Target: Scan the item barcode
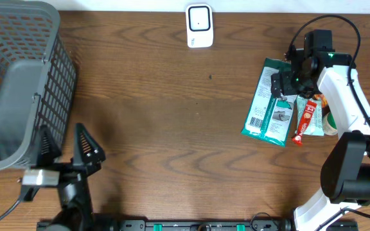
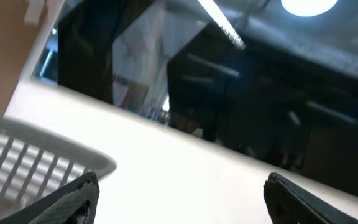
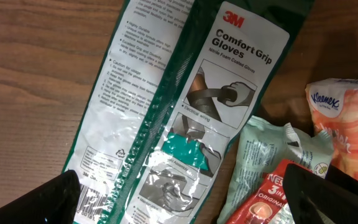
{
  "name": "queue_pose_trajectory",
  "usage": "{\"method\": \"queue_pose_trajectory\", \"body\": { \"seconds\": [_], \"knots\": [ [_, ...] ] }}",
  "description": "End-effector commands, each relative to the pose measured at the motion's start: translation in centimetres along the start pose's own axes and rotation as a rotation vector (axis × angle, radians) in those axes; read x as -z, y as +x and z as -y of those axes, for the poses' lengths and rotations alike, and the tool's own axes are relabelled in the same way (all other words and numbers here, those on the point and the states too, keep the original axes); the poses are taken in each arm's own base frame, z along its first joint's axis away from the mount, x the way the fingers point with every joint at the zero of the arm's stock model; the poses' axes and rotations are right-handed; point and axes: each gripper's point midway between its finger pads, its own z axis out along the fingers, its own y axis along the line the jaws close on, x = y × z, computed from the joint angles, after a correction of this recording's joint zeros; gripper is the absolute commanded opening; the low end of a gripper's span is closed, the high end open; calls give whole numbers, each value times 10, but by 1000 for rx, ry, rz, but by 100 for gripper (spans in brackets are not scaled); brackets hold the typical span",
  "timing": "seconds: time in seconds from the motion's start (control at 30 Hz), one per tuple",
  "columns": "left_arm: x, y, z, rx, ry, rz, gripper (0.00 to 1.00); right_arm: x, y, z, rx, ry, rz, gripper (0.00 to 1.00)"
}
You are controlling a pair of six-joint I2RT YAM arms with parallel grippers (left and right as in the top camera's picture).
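**Figure.** Right side of the brown wood-grain desk, overhead and wrist views.

The task's item, a flat green-and-white plastic pack of gloves, lies face-up at the right of the desk. Its long axis runs far to near, and the near end drifts slightly left. The printed barcode sits at the near-left corner of the pack, partly behind one finger in the right wrist view.

The right end effector hangs directly over the pack with its fingers wide apart, holding nothing. The left end effector, also spread and empty, points upward at the near-left edge, well apart from the pack. The right arm is therefore the nearer by far.

The small white box with a dark window, judged to be the reader, stands at the far edge, to the left of the pack.

Just right of the pack lie three smaller items:
- a red sachet
- a pale green pouch
- an orange-and-white tissue packet

The grey plastic mesh basket occupies the far-left corner. No item shows inside it.
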Motion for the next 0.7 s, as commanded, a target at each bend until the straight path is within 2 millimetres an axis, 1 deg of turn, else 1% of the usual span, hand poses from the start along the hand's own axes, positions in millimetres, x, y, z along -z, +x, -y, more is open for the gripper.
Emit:
{"method": "queue_pose_trajectory", "body": {
  "seconds": [0.0,0.23,0.27,0.47,0.53,0.67],
  "knots": [
    [2,15,-2,-10,9,-23,85,5,-4,-1,-11,-3,16,99],
    [6,57,-19,-22,-26,-108,85,5,-4,-1,-11,-3,16,99],
    [7,66,-23,-24,-32,-126,85,5,-4,-1,-11,-3,16,99],
    [14,97,-35,-38,-56,-192,85,5,-4,-1,-11,-3,16,99],
    [18,114,-42,-55,-80,-262,86,5,-4,-1,-11,-3,16,99],
    [26,135,-51,-82,-111,-355,85,5,-4,-1,-11,-3,16,99]
  ]
}}
